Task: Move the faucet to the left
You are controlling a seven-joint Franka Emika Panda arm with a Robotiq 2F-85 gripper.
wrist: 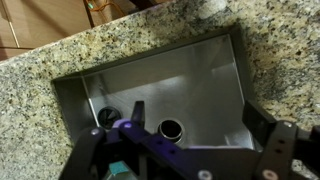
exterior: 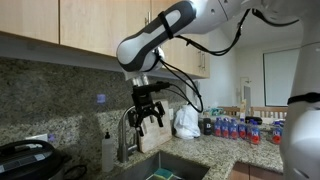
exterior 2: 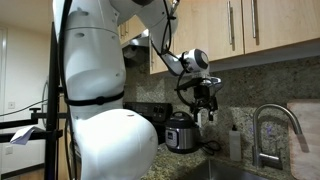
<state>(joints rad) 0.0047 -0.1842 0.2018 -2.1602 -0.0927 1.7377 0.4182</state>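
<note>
The faucet (exterior: 126, 128) is a brushed-steel gooseneck tap behind the sink (exterior: 165, 166); it also shows in an exterior view (exterior 2: 260, 156). My gripper (exterior: 150, 118) hangs open and empty above the sink, next to the faucet's arch and apart from it; in an exterior view (exterior 2: 205, 112) it is higher than the spout. In the wrist view the open jaws (wrist: 197, 113) frame the steel basin (wrist: 200, 70) and its drain (wrist: 171, 129). The faucet is not clear in the wrist view.
A white soap bottle (exterior: 107, 150) stands beside the faucet (exterior 2: 236, 143). A rice cooker (exterior 2: 180, 131) sits on the granite counter (wrist: 60, 50). A white bag (exterior: 186, 122) and several bottles (exterior: 240, 127) stand further along. Wall cabinets (exterior: 60, 25) hang overhead.
</note>
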